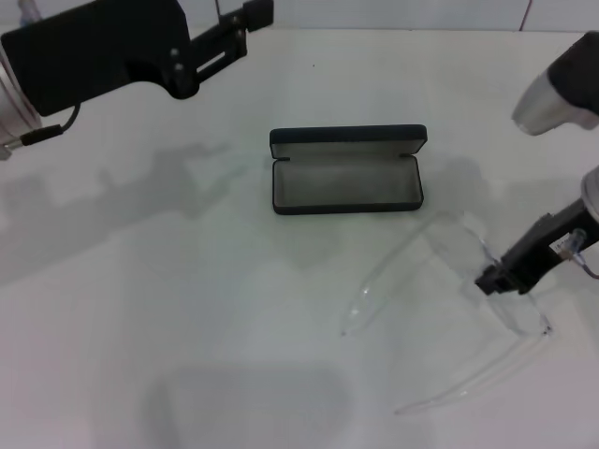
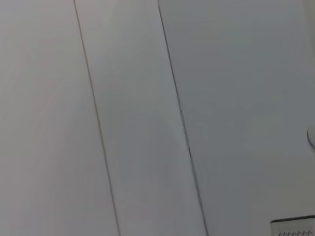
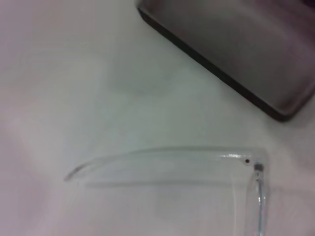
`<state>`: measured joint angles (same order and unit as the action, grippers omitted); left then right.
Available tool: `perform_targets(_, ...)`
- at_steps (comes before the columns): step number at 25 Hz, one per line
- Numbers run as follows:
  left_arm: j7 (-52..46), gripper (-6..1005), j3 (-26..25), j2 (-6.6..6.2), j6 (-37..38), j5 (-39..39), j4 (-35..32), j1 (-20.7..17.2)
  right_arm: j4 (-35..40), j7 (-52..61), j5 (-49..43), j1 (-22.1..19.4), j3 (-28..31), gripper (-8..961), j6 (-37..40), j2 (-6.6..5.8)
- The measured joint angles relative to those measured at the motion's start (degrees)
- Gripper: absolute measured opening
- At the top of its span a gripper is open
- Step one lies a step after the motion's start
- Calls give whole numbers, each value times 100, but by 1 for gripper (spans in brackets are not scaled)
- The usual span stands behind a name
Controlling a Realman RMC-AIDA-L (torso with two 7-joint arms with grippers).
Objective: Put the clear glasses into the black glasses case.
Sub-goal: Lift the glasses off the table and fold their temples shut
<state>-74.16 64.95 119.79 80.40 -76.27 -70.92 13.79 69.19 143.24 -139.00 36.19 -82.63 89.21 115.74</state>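
Left gripper (image 1: pixel 257 14): parked high at 11 o'clock, well apart from everything; whether its fingers were open or closed could not be told.

Black glasses case (image 1: pixel 346 170): open at the table's centre, grey lining up, long axis 9 to 3.

Clear glasses (image 1: pixel 449 290): unfolded on the table at 4 o'clock from the case, arms pointing toward 7.

Right gripper (image 1: pixel 494 279): the nearer one, directly at the front of the glasses; a grip could not be told.

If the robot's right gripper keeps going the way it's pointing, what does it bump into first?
The clear glasses. The right gripper points toward their front lens, right at it or just above; depth is hard to judge. The black glasses case lies farther on.
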Motion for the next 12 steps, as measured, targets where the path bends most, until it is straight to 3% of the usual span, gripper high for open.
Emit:
perform_targets(7, -319, 278, 1, 0, 476, 475, 62, 54, 844, -1833, 1544, -817, 857, 115, -16, -4)
perform_targets(12, -649, 272, 6, 0, 1010, 758, 110, 116, 1010, -3086, 2681, -1213, 1309, 115, 192, 7)
